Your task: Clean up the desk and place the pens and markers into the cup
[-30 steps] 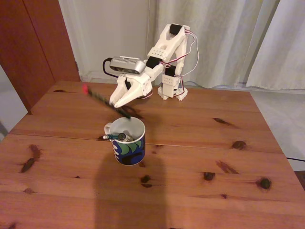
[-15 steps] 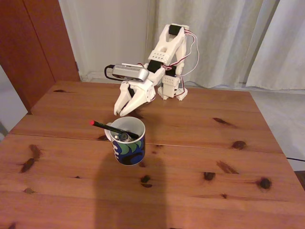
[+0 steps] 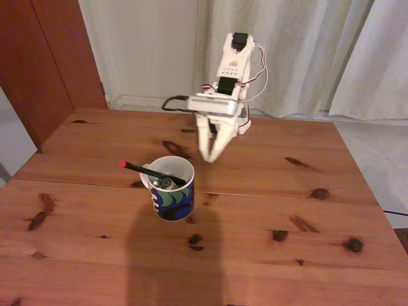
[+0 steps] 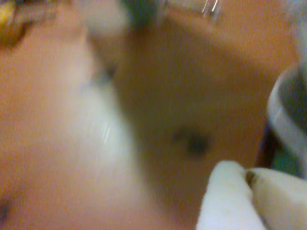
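Note:
The cup (image 3: 170,194), a white mug with a blue-and-green pattern, stands on the wooden desk (image 3: 268,204) a little left of centre. A long black pen (image 3: 143,170) with a red tip leans in it, its tip sticking out over the left rim. More pen ends (image 3: 164,183) show inside the mug. My gripper (image 3: 210,157) points forward and slightly down, just behind and to the right of the cup. Its fingertips meet and hold nothing. The wrist view is heavily blurred. It shows the desk (image 4: 192,96), the cup's rim (image 4: 280,117) at the right edge and a white finger (image 4: 230,201) at the bottom.
The arm's base (image 3: 233,122) stands at the back edge of the desk, with a black cable (image 3: 173,102) trailing left from the wrist. A dark wooden cabinet (image 3: 44,57) is at the back left and curtains (image 3: 306,51) hang behind.
The gripper held the black pen tilted above the cup, then let it drop in. It has since come down a little, swung right of the cup and closed.

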